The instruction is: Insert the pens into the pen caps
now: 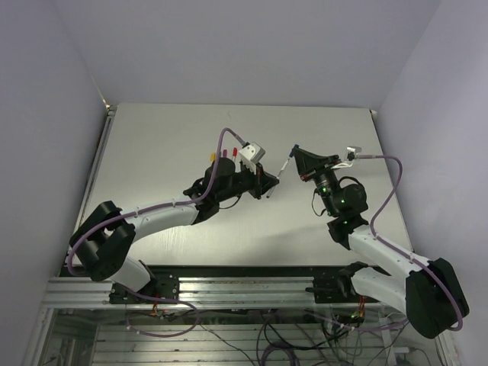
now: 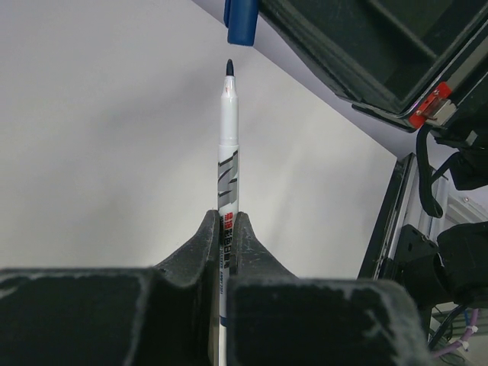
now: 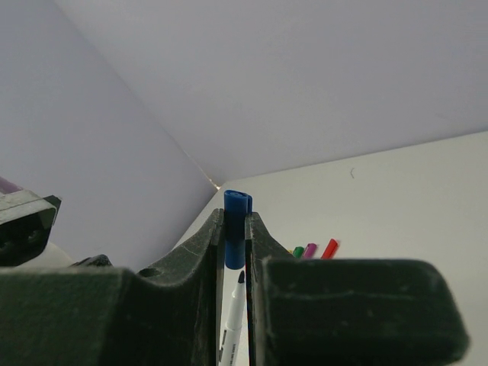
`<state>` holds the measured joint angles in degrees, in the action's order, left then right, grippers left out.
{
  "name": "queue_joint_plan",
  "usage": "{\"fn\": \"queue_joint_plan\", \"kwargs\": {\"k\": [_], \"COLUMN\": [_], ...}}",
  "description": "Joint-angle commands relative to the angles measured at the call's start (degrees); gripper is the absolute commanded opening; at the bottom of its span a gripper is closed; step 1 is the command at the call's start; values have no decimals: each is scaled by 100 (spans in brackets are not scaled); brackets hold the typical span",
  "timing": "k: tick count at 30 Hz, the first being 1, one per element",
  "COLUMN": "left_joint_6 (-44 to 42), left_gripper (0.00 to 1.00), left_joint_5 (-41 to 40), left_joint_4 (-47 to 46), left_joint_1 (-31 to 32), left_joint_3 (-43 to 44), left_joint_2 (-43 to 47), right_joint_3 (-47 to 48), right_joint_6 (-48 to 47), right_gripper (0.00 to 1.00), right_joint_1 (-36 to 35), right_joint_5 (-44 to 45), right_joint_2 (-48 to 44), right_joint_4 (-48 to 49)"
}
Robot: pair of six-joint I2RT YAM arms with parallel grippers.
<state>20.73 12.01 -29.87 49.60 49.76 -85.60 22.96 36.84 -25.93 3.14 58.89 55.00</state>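
Top view, left gripper (image 1: 270,184): closed on a pen (image 1: 280,172) above the middle of the table; the pen's tip points up and to the right.
Top view, right gripper (image 1: 296,151): just beside that tip, facing it. What it holds is a small blue cap.
Top view, around: a yellow piece (image 1: 213,155) and a red piece (image 1: 235,152) lie on the table just beyond the left arm, which partly hides them. Purple cables (image 1: 389,191) loop along both arms.
Top view, surface and room: pale grey table (image 1: 168,137), a metal rail at its near edge, and plain pale walls on three sides.
Left wrist, left gripper (image 2: 227,229): its fingers clamp the pen (image 2: 228,145) by the lower barrel. The pen stands straight out, dark tip foremost.
Left wrist, blue cap (image 2: 242,17): at the top edge, open end toward the tip, slightly to its right, with a small gap between them.
Left wrist, in the way: the right arm's black body (image 2: 366,53) fills the upper right.
Right wrist, right gripper (image 3: 235,223): pinched on the blue cap (image 3: 233,207), which juts beyond the fingers.
Right wrist, pen (image 3: 232,320): below the cap, between the fingers, with its tip pointing at the cap.
Right wrist, around: green end (image 3: 297,251), purple end (image 3: 309,250) and red end (image 3: 329,248) side by side on the table, partly hidden by the right finger.
Right wrist, room: the table meets lilac-grey walls at a corner.
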Motion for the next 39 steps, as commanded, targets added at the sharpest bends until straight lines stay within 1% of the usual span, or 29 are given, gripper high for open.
{"fn": "queue_joint_plan", "kwargs": {"k": [1, 10, 25, 33, 39], "left_joint_6": [-122, -131, -87, -86, -65], "left_gripper": [7, 7, 7, 7, 7], "left_joint_5": [-112, -209, -152, -192, -280], "left_joint_4": [-308, -301, -367, -365, -425], "left_joint_1": [26, 30, 31, 29, 31], "left_joint_3": [-54, -105, -106, -111, -164], "left_joint_2": [176, 222, 185, 191, 222], "right_joint_3": [-42, -29, -40, -12, -50], "right_joint_6": [43, 42, 125, 226, 317], "right_gripper": [0, 0, 0, 0, 0], "right_joint_1": [25, 21, 21, 18, 18], "right_joint_5": [-47, -19, -63, -203, -348], "right_joint_2": [49, 69, 179, 290, 259], "right_joint_4": [99, 29, 126, 201, 44]}}
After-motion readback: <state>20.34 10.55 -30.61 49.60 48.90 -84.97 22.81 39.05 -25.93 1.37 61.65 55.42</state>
